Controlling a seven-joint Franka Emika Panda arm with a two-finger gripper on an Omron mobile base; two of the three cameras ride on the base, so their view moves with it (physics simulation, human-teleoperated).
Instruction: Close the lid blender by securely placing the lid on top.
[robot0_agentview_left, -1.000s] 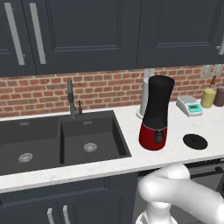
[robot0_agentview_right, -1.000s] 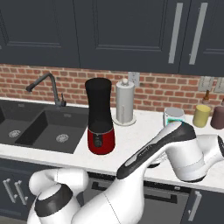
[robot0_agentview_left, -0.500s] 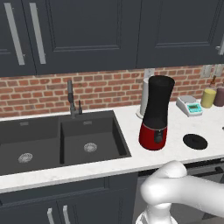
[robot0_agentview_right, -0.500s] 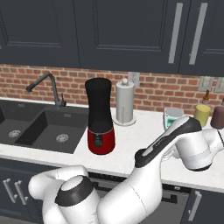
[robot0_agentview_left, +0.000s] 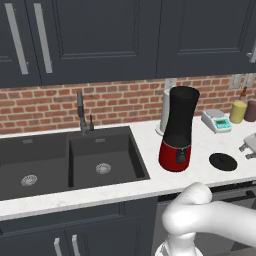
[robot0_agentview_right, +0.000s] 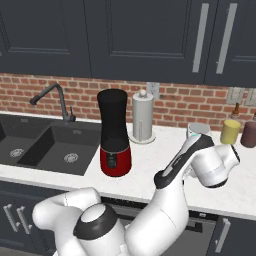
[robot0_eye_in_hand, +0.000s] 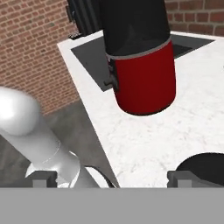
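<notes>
Right now the tool (robot0_eye_in_hand: 113, 178) hangs wide open, holding nothing. Just beside its one fingertip, the lid (robot0_agentview_left: 223, 161) lies flat on the tabletop (robot0_agentview_left: 200, 140), near the blender (robot0_agentview_left: 178, 129).

**Worktop surroundings**

White marble worktop (robot0_agentview_left: 150, 182) carries a double black sink (robot0_agentview_left: 70, 162) with dark faucet (robot0_agentview_left: 81, 112), a paper-towel roll (robot0_agentview_right: 142, 117) at the brick backsplash, a kitchen scale (robot0_agentview_left: 216, 121), and a yellow jar (robot0_agentview_right: 230, 132).

Even, soft rendered light — faint shadows, sharp focus.
</notes>
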